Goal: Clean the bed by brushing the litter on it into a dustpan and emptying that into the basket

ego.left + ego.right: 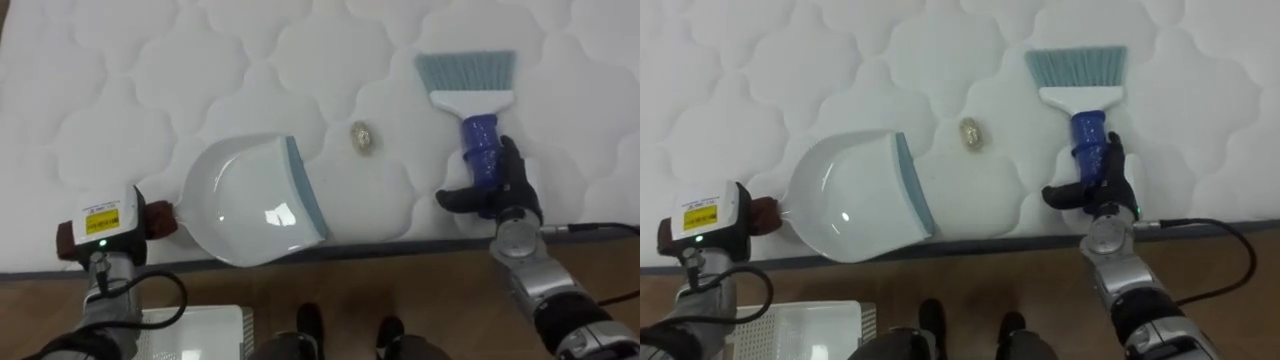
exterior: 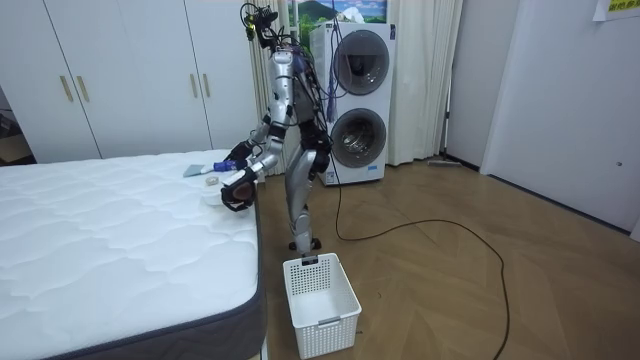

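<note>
Lower left, my left hand (image 1: 152,220) meets the dustpan (image 1: 250,200) rear, hold unreadable, pan mouth facing the crumpled scrap (image 1: 363,137) mid-frame on the mattress (image 1: 150,80); my right hand (image 1: 505,185) is open at the brush (image 1: 472,100) handle at right, likely to sweep leftward.

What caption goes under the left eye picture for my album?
Right hand open at brush; dustpan lies near scrap on bed.

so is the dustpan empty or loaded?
Empty: the dustpan shows a bare white inside; the small crumpled scrap lies on the mattress between it and the brush.
</note>
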Available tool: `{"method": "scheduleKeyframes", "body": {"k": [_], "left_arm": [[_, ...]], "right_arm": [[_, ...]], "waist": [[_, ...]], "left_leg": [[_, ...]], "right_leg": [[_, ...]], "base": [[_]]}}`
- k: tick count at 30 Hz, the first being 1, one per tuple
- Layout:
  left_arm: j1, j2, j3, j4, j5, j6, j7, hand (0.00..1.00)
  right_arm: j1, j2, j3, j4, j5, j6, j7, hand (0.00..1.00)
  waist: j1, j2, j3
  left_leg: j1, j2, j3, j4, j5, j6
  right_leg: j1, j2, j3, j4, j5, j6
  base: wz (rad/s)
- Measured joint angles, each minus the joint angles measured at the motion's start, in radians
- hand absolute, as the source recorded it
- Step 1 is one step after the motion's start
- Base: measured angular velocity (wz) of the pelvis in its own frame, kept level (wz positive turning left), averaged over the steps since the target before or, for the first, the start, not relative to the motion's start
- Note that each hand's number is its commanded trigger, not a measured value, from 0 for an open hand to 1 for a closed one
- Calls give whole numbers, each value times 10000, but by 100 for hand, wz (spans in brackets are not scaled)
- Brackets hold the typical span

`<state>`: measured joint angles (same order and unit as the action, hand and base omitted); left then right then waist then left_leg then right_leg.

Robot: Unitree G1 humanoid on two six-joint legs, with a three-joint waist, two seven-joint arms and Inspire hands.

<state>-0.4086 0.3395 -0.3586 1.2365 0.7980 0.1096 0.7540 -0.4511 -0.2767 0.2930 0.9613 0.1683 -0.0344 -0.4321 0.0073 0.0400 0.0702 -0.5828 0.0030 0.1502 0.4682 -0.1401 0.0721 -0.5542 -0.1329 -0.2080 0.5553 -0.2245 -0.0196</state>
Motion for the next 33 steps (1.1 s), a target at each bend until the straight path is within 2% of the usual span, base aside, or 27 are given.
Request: {"method": "scheduleKeyframes", "body": {"k": [1, 2, 8, 16, 20, 26, 33], "left_arm": [[0, 8, 1, 0, 14, 0, 0, 100], [1, 14, 2, 0, 30, -1, 0, 100], [-1, 167, 2, -289, 626, 36, 1, 100], [-27, 171, -183, -292, 657, 204, 1, 100], [-122, 171, -281, -284, 656, 279, 0, 100], [-227, 172, -282, -285, 679, 441, -10, 100], [-266, 173, -286, -285, 679, 452, -17, 100]], "right_arm": [[-6, -17, -3, 38, -55, 0, -20, 81], [-14, -34, -6, 74, -137, 0, -33, 100], [-283, -739, -27, 667, -461, 53, -60, 100], [-423, -740, 107, 1377, -1386, 404, -376, 100], [-430, -738, 209, 1501, -1388, 465, -372, 100], [-466, -702, 193, 1693, -1372, 613, -367, 100], [-607, -692, 201, 2017, -1072, 715, -335, 100]], "waist": [[2, -1, 0], [3, -2, -1], [3, -34, -18], [24, -65, -8], [24, -83, 4], [27, -215, 86], [43, -240, 89]], "left_leg": [[-1, -7, -2, 2, 0, 0], [-1, -9, -2, 4, 0, 0], [-37, -101, -94, 24, 0, 0], [14, -88, -130, 4, -5, -7], [17, -92, -137, 3, -6, -7], [-3, -83, -132, 66, -8, -5], [-24, -92, -146, 99, -9, -3]], "right_leg": [[-1, -9, -6, 12, -12, 3], [-1, -14, -8, 17, -18, 3], [-22, -127, -133, 170, -191, 20], [85, -102, -183, 176, -180, 6], [84, -128, -213, 190, -180, 6], [74, -86, -174, 155, -182, 5], [57, -47, -154, 189, -182, 6]], "base": [[0], [0], [9], [2], [0], [0], [0]]}}
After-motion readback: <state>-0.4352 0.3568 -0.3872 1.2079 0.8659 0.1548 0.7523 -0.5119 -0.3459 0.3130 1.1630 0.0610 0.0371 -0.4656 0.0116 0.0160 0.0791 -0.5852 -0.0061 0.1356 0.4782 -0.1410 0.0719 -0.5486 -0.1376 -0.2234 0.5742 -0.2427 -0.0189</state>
